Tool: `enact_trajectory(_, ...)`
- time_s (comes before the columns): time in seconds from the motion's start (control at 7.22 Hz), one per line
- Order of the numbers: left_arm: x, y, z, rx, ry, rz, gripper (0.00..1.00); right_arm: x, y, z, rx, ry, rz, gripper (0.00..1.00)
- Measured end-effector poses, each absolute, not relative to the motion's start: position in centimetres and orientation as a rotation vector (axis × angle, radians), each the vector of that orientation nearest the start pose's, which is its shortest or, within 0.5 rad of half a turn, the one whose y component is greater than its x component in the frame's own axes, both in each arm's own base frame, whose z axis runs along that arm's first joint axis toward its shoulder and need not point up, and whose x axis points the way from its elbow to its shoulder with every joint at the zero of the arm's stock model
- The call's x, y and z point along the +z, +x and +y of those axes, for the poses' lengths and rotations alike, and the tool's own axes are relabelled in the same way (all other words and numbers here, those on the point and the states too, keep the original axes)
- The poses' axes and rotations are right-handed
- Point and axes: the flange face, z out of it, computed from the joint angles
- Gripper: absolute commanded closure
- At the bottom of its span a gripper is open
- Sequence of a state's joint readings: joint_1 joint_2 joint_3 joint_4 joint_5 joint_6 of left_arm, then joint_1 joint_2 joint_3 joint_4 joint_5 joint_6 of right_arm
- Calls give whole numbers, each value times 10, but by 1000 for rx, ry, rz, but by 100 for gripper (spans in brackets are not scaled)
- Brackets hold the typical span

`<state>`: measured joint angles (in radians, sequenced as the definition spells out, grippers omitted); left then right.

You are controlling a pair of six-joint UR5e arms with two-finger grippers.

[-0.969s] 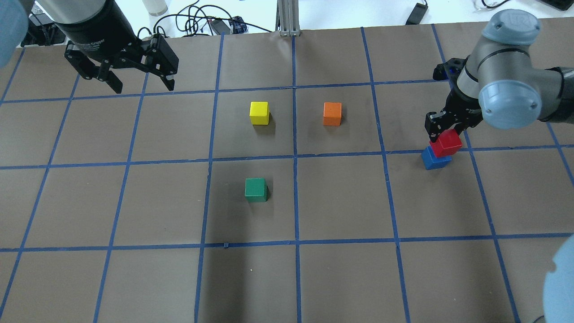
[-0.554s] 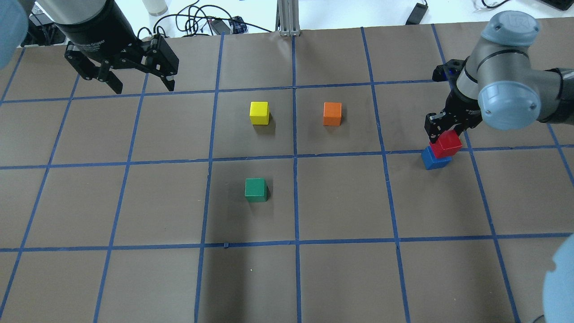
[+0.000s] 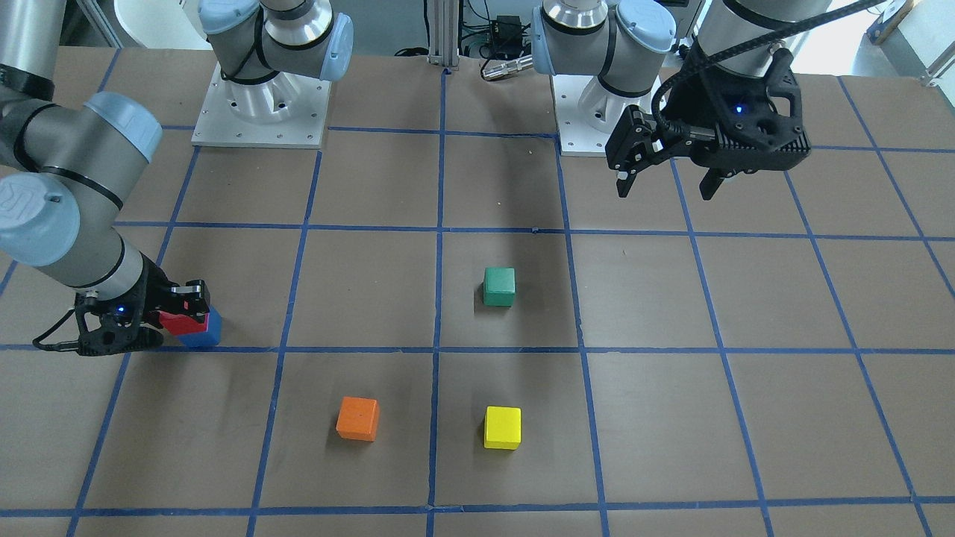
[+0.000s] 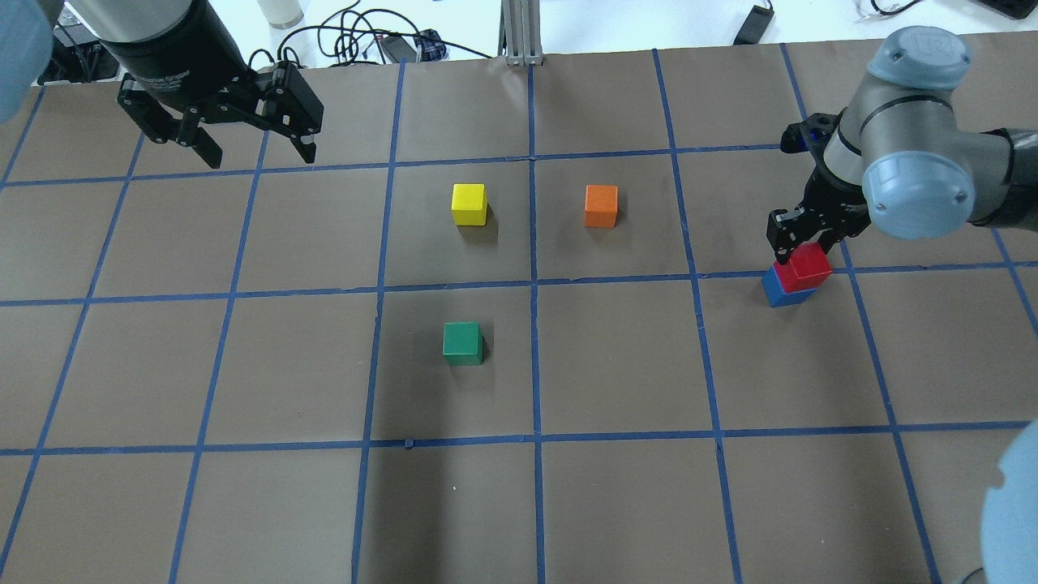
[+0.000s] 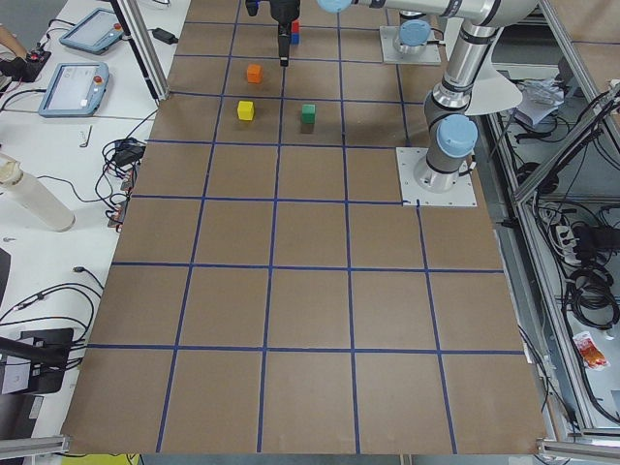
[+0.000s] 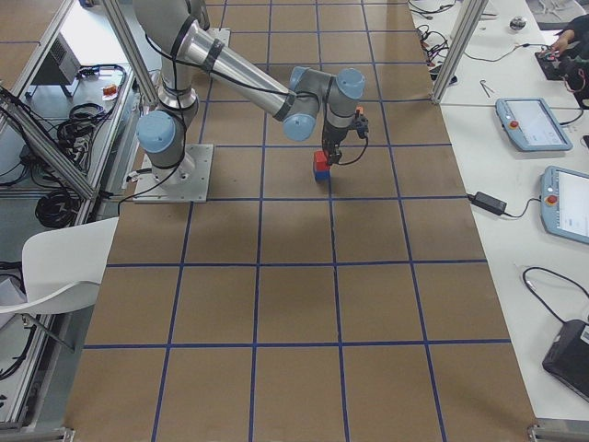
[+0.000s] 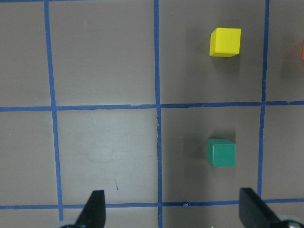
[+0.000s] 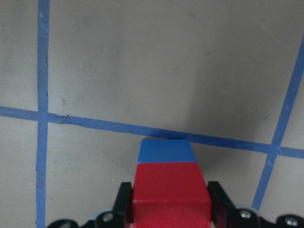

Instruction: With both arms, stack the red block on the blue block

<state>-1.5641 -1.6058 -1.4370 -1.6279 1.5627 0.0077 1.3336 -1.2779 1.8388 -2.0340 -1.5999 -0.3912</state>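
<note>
right pincer (image 8: 170,210) astride level red block (image 4: 803,268)

Matt Cubes, Dull Paper

The small matt red cube (image 4: 805,266) and small matt blue cube (image 4: 777,294) look smooth and painted. The brown paper table cover (image 4: 624,365) is dull, with blue tape lines (image 4: 535,365). The right arm (image 3: 82,149) shows satin grey metal.

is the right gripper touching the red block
Touching. The right wrist view shows the fingers of the right gripper flush against both sides of the red block, with no gap.
</note>
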Motion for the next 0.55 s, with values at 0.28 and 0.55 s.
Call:
enact_trajectory(0.28, 531, -131, -509, -67, 2, 3146, 0, 253, -2, -560, 157, -241, 3127, 2)
enact_trajectory(0.55, 532, -131, -509, -70, 2, 3145, 0, 267, -3, -564, 134, -225, 3133, 0)
